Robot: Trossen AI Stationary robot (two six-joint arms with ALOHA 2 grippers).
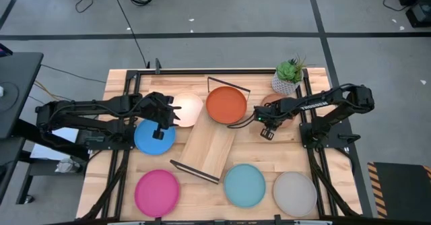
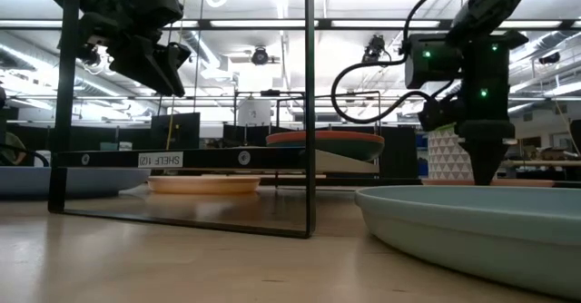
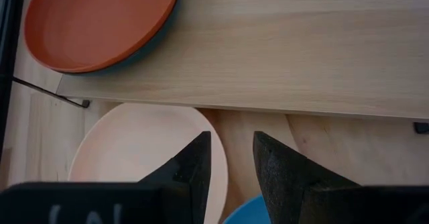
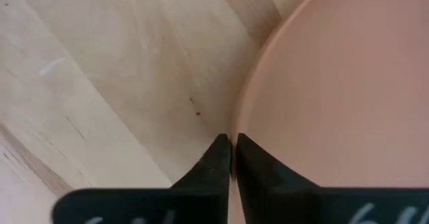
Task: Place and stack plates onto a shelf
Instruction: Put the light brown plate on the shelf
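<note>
Plates: 8 | on shelf (image 1: 210,149): 2, orange plate (image 1: 225,105) over teal plate (image 3: 157,37) | left pincer (image 3: 231,158): apart, over cream plate (image 1: 187,110) | right pincer (image 4: 232,150): clamped on terracotta plate (image 4: 335,96) rim

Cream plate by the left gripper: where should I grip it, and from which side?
Grip the cream plate at its raised rim on the side facing the left gripper, coming down from above. It lies flat and shallow on the table, so only the rim gives purchase. The far side sits against the shelf and orange plate.
</note>
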